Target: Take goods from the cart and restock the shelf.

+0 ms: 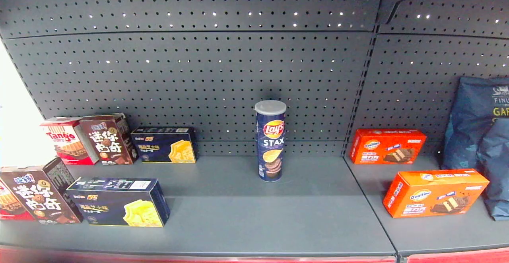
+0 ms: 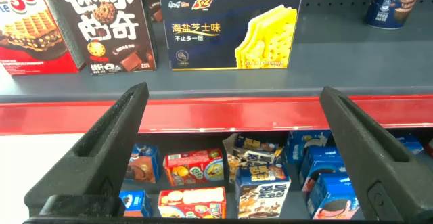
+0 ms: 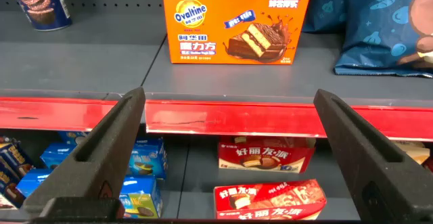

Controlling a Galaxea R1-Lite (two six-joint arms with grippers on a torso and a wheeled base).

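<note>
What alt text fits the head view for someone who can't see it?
A blue chip canister stands upright, alone, in the middle of a grey shelf backed by pegboard. Snack boxes sit to its left, two orange boxes and blue bags to its right.

Matt perforated metal shelf (image 1: 238, 215), glossy cardboard boxes (image 1: 433, 193)
</note>
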